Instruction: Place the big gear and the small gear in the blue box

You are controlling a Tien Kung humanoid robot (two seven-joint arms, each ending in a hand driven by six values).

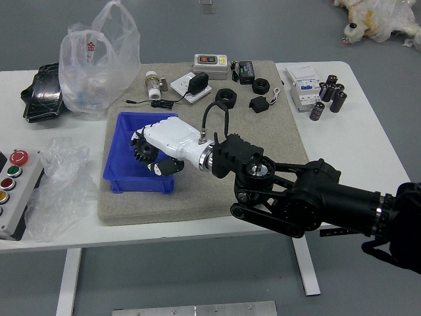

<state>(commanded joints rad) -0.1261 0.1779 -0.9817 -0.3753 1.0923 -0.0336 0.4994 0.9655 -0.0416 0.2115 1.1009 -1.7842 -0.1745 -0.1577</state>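
Observation:
My right hand (146,151) is over the blue box (110,177), its white back tilted down and to the left. It covers much of the box's middle and right side. Whether a gear is in the hand cannot be told, as the hand hides its own grasp. Neither the big gear nor the small gear can be clearly made out. The left hand is out of view.
Behind the box stand a valve-like part (153,85), a white device (191,88) and a meter (210,66). Black rings (225,99) and a dark block (259,104) lie right of them. Plastic bags (99,66) and a button panel (16,197) are at the left.

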